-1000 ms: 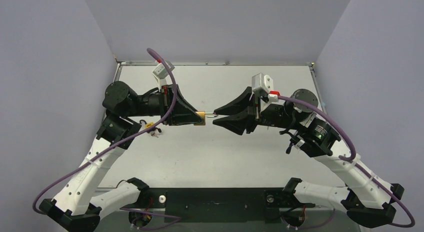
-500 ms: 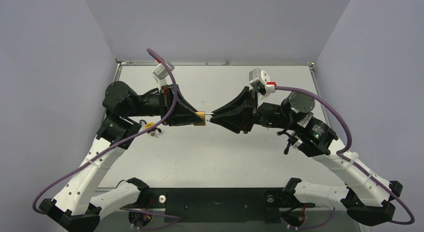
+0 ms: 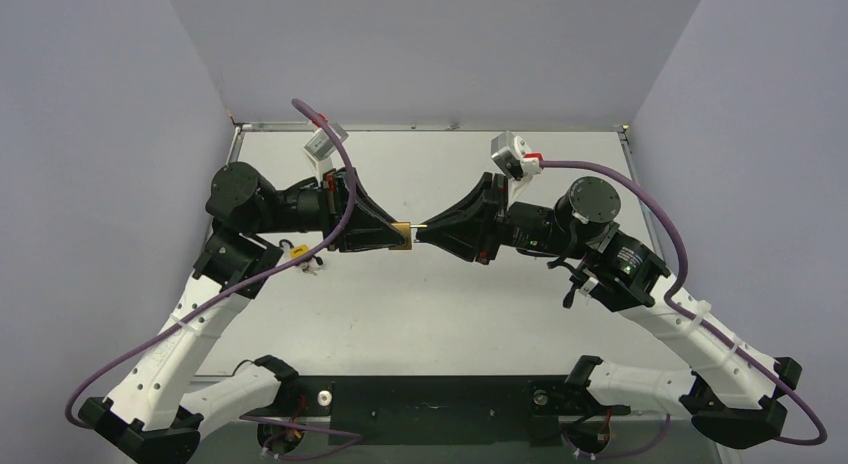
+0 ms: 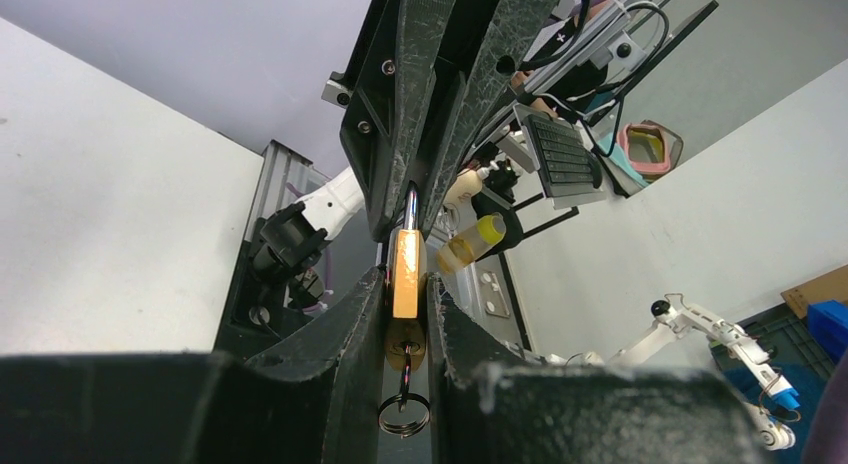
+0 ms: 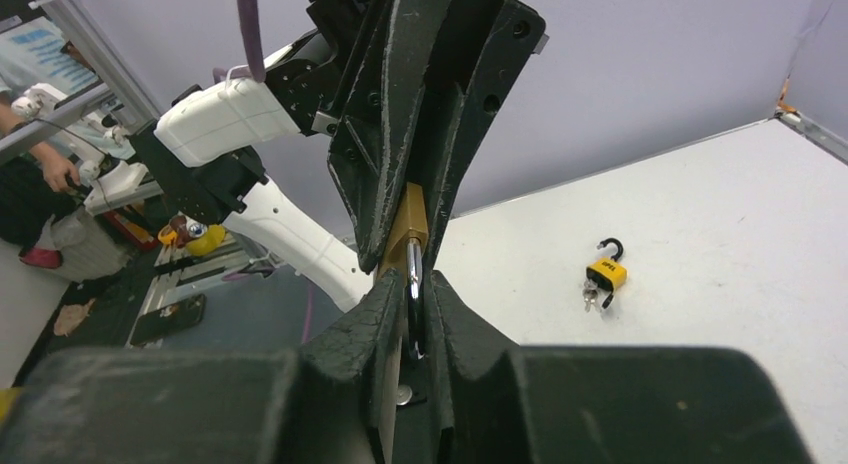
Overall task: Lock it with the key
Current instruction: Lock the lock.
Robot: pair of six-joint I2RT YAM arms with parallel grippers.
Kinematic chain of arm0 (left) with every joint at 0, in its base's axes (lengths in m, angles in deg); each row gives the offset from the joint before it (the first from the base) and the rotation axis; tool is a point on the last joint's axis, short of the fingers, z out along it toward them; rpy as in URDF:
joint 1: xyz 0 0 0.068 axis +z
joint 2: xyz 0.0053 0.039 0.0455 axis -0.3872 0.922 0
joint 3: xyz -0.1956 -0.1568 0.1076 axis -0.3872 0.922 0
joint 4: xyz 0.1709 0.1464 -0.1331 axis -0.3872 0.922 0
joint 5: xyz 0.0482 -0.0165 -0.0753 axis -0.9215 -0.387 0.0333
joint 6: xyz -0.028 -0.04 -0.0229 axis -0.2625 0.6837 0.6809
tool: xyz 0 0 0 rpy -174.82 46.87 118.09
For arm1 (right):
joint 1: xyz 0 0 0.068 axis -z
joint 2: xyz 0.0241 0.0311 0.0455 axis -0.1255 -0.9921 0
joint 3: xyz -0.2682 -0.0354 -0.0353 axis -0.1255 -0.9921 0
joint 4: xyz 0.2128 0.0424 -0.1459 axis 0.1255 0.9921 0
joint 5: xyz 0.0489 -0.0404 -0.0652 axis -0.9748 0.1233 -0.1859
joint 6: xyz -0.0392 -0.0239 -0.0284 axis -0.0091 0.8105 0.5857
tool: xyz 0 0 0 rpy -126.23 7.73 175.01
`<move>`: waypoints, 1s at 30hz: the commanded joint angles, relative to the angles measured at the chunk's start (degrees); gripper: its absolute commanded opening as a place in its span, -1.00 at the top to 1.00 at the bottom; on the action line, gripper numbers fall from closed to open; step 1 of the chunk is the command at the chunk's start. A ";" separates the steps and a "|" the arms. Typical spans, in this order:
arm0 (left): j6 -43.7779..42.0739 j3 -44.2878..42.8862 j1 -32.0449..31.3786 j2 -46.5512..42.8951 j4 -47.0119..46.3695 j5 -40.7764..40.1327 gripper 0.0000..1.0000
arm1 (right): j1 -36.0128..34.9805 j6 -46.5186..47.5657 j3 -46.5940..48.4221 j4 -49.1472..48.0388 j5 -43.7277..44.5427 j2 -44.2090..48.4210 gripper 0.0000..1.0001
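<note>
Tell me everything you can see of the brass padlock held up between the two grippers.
The brass padlock has a small rectangular gold-coloured metal body and a silver shackle. It is held off the table, lying sideways: the left gripper clamps the body, the right gripper pinches the shackle. A key with a wire ring hangs from its keyhole end.

The left gripper [image 4: 406,302] pinches a brass padlock [image 4: 405,274] between its fingertips, with a key ring [image 4: 404,416] dangling back between the fingers. Straight ahead, the right gripper [image 4: 413,209] is clamped on the padlock's silver shackle [image 4: 411,197].
</note>
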 commanded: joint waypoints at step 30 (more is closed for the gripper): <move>-6.26 -3.89 -0.26 -0.37 2.40 -2.52 0.65 | 2.31 -6.64 0.65 -1.67 9.08 5.92 1.00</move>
